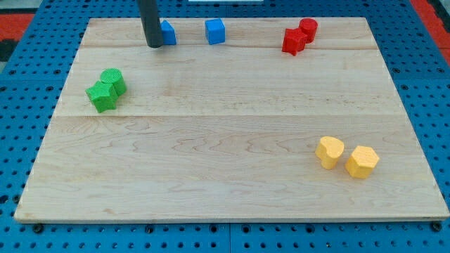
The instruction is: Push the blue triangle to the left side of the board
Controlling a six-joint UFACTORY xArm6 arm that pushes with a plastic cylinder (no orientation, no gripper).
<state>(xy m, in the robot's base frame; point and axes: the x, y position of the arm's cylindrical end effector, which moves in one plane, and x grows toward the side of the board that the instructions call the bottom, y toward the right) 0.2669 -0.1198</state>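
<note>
tool: my tip [154, 45] – bare rod, grips nothing | blue triangle [168, 33] – touching, just right, partly hidden

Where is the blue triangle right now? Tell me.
The blue triangle sits near the board's top edge, left of centre, partly hidden behind my tip, which is against its left side; the blue cube lies to its right.

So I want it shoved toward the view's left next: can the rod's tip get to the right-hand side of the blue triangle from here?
Probably yes. My tip sits against the left of the blue triangle; the gap before the blue cube looks free to enter.
</note>
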